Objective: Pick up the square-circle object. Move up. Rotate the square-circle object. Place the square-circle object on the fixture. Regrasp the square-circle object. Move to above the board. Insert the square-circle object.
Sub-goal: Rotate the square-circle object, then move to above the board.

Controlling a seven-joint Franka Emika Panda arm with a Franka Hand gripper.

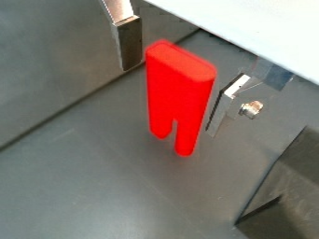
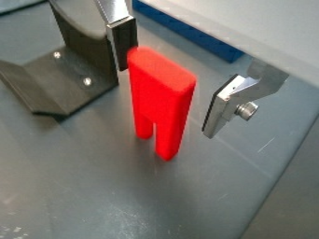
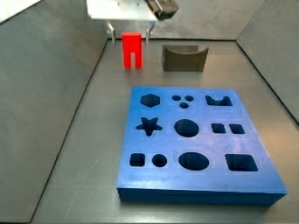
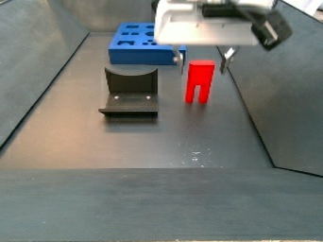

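Between the two silver fingers you see the square-circle object, standing upright on the dark bench floor with its two short prongs pointing down. Your jaws are spread wide, released, with nothing gripped: in both wrist views one finger sits just beside one edge of the red piece, and the other finger stands clear of the opposite edge with a visible gap. Whether the nearer pad actually touches the red plastic you cannot tell from either wrist view.

Look at a side view and you find the jaws low over the far end of the bench, directly above the square-circle object, whose top reaches up between the fingertips. The fixture stands just beside the red piece, apart from it, its notched top facing up. The board lies flat nearer the camera there, well apart from the red piece, its cut-out holes all open.

From the opposite side view you see the square-circle object resting beside the fixture, with the board behind them and the white gripper body hanging above.
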